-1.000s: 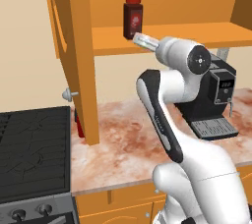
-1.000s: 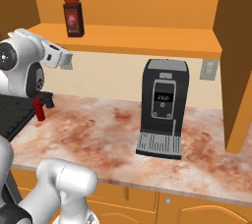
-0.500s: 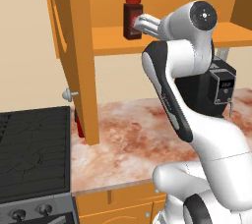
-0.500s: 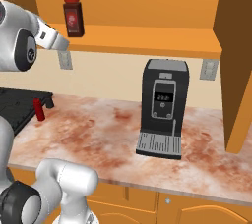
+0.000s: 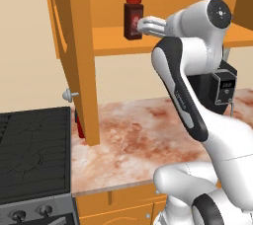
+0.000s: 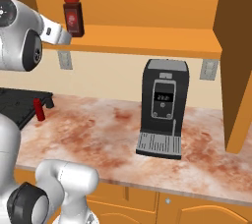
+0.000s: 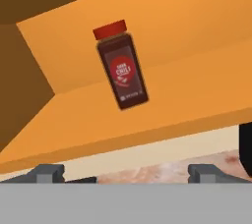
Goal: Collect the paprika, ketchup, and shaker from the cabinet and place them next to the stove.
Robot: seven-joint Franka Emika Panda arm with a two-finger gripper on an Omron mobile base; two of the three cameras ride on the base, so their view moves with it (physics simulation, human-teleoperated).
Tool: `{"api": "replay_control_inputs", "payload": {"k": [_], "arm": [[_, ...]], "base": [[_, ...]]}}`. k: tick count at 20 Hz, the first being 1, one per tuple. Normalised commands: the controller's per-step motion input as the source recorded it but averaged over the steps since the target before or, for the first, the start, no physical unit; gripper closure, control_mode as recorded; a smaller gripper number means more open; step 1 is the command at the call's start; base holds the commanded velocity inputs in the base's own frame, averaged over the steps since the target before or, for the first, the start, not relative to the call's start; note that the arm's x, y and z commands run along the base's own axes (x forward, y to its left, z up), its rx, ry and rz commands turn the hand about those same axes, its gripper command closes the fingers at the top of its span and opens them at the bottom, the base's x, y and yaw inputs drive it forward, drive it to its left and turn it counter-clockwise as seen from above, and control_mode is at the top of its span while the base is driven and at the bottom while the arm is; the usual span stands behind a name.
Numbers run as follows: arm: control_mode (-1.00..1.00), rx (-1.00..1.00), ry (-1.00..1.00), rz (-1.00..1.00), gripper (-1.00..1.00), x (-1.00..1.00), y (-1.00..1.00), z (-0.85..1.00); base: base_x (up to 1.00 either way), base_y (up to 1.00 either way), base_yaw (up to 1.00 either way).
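The paprika [image 5: 133, 18] [image 6: 73, 15] [image 7: 120, 66], a dark jar with a red cap, stands upright on the cabinet shelf [image 5: 163, 39]. My gripper [image 5: 145, 24] [image 6: 63, 35] [image 7: 128, 176] hovers at shelf height just right of the jar. It is open and empty, and the jar lies ahead between the fingertips [image 7: 47, 173] without touching them. The red ketchup [image 5: 79, 126] [image 6: 38, 109] stands on the counter beside the stove [image 5: 32, 155] [image 6: 19, 101], partly hidden behind the open cabinet door [image 5: 74, 46]. The shaker, small and dark, stands next to the ketchup.
A black coffee machine [image 6: 162, 107] [image 5: 223, 85] stands on the marbled counter [image 6: 98, 134] to the right, under the shelf. The tall open door hangs down to the counter between stove and arm. A cabinet side panel [image 6: 238, 66] closes the far right.
The arm has lifted, raising the hand from below the shelf edge to shelf level and closer to the paprika. The jaws stayed open.
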Motion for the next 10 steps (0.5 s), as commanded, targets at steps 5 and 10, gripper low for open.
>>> {"api": "replay_control_inputs", "payload": {"k": [5, 10], "arm": [[-1.0, -0.07, -0.18, 0.08, -1.0, 0.0, -0.01, 0.01], [-1.0, -0.01, -0.05, 0.0, -1.0, 0.0, 0.0, 0.0]], "base": [[0.0, 0.0, 0.0], [0.0, 0.0, 0.0]]}}
